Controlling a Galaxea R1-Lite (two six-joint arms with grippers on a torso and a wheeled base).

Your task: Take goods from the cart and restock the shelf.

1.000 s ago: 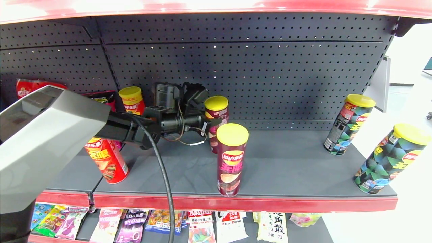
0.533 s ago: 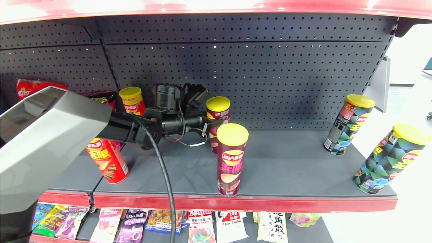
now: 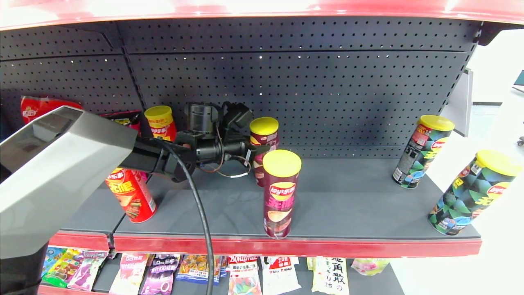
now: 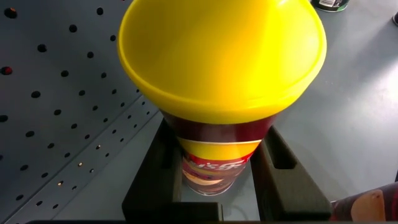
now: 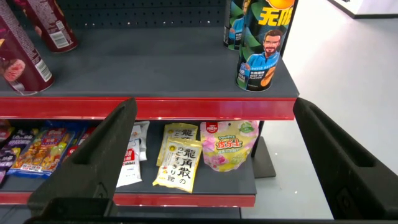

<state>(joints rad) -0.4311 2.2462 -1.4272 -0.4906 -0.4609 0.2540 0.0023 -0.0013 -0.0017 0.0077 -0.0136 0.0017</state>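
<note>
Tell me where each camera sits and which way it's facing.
Head view: up high, facing the shelf; the left gripper grips the rear maroon can.
Left wrist view: above that gripper, looking down the can's yellow lid.
Right wrist view: lower, before the shelf's front edge, through the open right gripper.
Shared: head and right wrist both show the front green can.
</note>
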